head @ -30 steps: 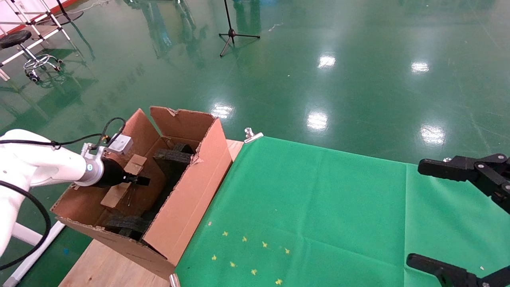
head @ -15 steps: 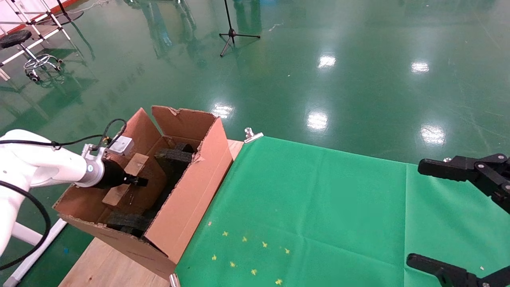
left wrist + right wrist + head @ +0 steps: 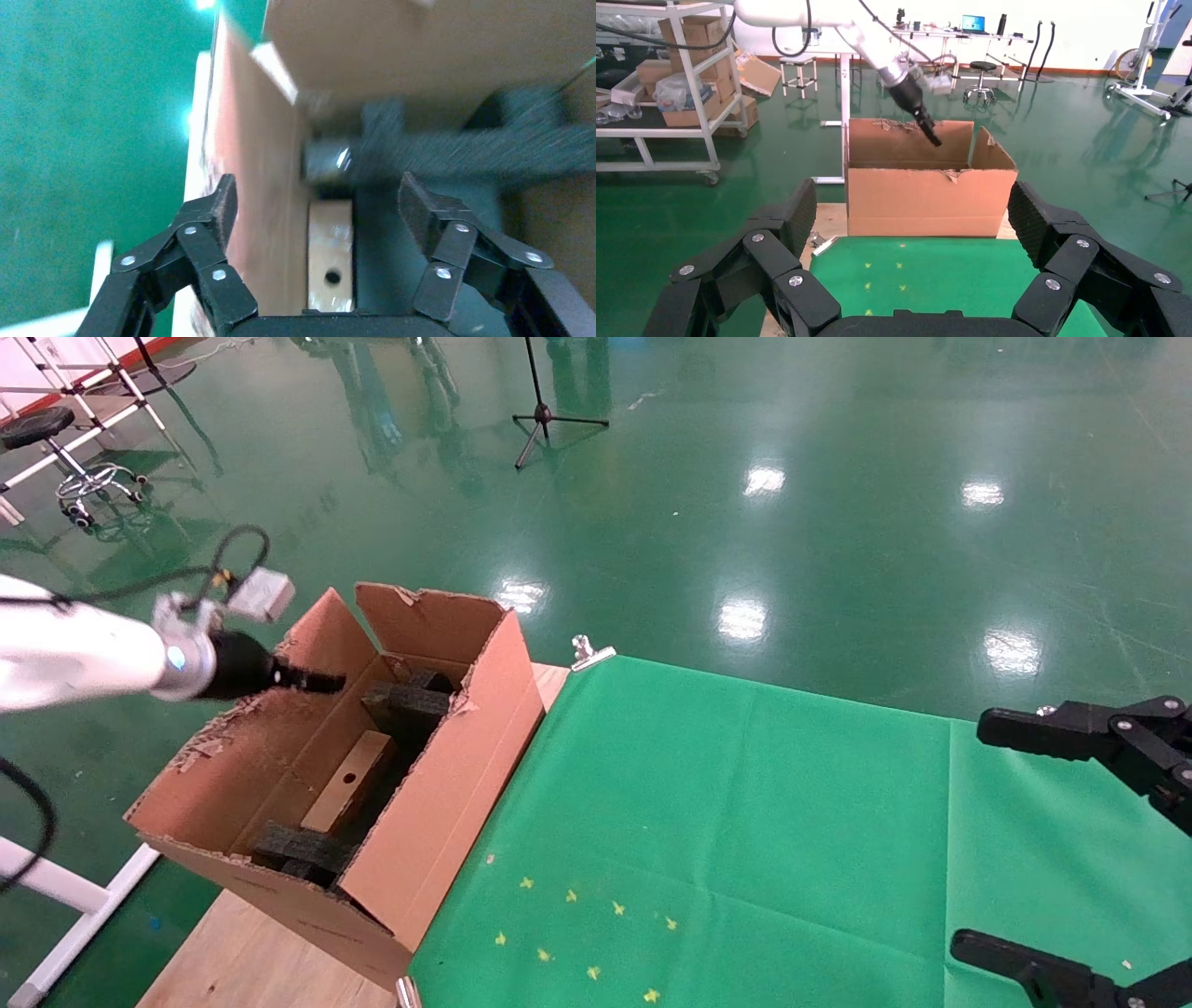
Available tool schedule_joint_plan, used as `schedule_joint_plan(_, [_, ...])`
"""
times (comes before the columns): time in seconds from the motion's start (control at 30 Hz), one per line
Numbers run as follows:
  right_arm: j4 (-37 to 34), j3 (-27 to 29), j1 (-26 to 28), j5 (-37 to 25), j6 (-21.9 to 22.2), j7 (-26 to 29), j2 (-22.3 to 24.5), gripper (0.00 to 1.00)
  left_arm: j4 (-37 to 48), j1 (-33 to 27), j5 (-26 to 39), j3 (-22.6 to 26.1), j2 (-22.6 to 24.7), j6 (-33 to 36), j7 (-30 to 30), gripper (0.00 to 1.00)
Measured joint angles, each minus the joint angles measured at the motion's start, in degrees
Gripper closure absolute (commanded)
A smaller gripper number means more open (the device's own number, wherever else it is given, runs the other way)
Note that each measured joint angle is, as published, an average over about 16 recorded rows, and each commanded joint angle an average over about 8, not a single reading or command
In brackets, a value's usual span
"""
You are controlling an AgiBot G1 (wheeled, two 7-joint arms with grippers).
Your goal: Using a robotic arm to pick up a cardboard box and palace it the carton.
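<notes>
The small cardboard box lies on edge low inside the carton, between the black foam inserts, its round hole facing up. In the left wrist view the box shows straight below, beside the carton's wall. My left gripper, on the white arm, hangs open and empty inside the carton by its left wall; its jaws stand wide apart over the box. It also shows at the carton's opening in the right wrist view. My right gripper is parked open at the table's right edge.
A green cloth with small yellow marks covers the table right of the carton, held by a metal clip. Bare wood shows under the carton's near corner. A tripod stand and a stool stand on the floor beyond.
My left gripper has let go of the small box and risen up inside the carton. The box has dropped lower between the foam inserts. The right arm has not moved.
</notes>
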Motion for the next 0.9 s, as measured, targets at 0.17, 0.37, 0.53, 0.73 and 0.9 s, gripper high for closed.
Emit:
schedule_joint_plan(0.17, [0.0,0.0,0.0,0.0,0.0,0.0,0.0,0.00,-5.0,-1.5,-0.8,-0.5,-2.7,3.0,0.7,0.00])
schedule_joint_plan(0.37, [0.0,0.0,0.0,0.0,0.0,0.0,0.0,0.00,-8.8,-1.7,-1.4,-1.0,-4.2,5.4,1.3,0.00])
schedule_joint_plan(0.53, [0.0,0.0,0.0,0.0,0.0,0.0,0.0,0.00,-11.2,-0.2,-3.4,-2.4,-4.6,6.9,2.2,0.00])
schedule_joint_plan(0.73, [0.0,0.0,0.0,0.0,0.0,0.0,0.0,0.00,-15.4,3.0,-7.4,-5.6,-5.0,9.6,4.2,0.00])
schedule_joint_plan(0.9, [0.0,0.0,0.0,0.0,0.0,0.0,0.0,0.00,-19.7,6.2,-11.7,-8.8,-5.4,12.4,6.3,0.00])
